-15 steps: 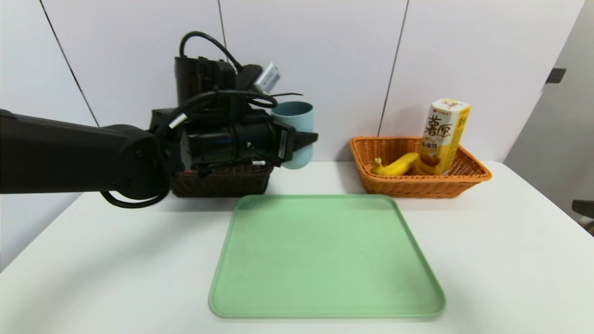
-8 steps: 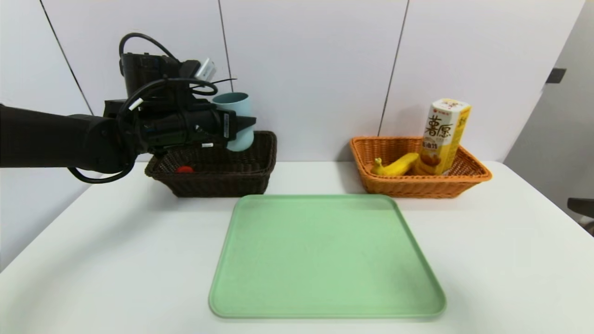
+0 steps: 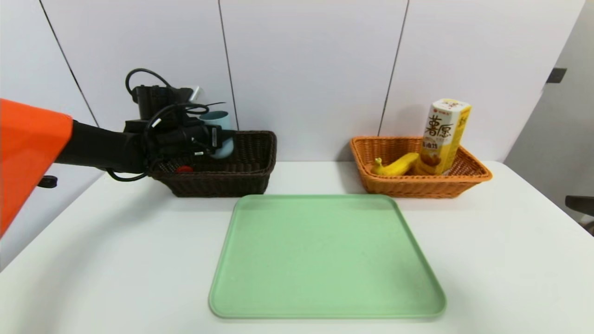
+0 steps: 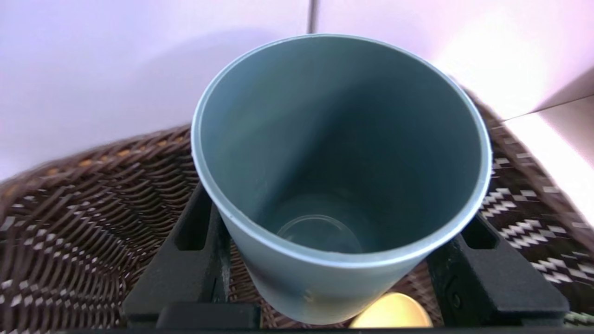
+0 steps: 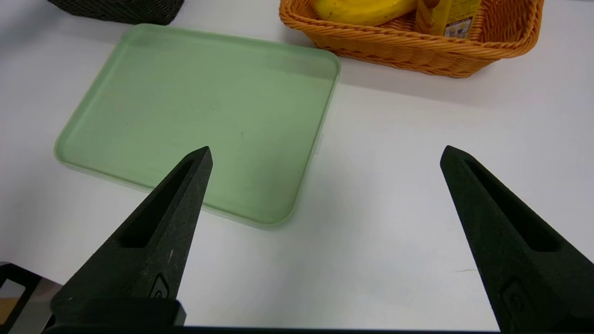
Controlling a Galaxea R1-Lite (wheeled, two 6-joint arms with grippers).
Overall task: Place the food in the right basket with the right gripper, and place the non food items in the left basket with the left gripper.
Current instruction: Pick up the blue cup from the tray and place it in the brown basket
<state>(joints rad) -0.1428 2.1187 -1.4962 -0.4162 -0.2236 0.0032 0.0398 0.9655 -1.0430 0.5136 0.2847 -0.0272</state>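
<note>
Cup [image 4: 341,157]: grey-blue plastic, smooth wall, tapering to a narrower base, pale rim, nothing visible inside. Upright, mouth up, in the head view.

Left gripper [image 3: 222,139] is clamped on the cup, one black finger [image 4: 185,260] against each side of the wall below the rim. Cup hangs over the dark brown basket [image 3: 246,174], toward its middle rear part; whether its base touches the weave cannot be told.

Inside the dark basket: red duck [image 3: 184,169] near the front left, and the pale yellow spoon bowl [image 4: 392,313] showing just beneath the cup in the left wrist view. The arm's cabling and wrist block hide much of the basket's left half from the head camera.

Orange basket [image 3: 420,183] sits well apart at the right rear of the white table [image 3: 510,260]. It holds the banana [image 3: 394,164] lying flat and the snack box [image 3: 444,137] leaning against the right wall.

Green tray [image 3: 325,255] lies bare between the baskets, nearer the robot.

Right gripper [image 5: 325,153] hangs above the table beside the tray, fingers spread wide, nothing between them.
</note>
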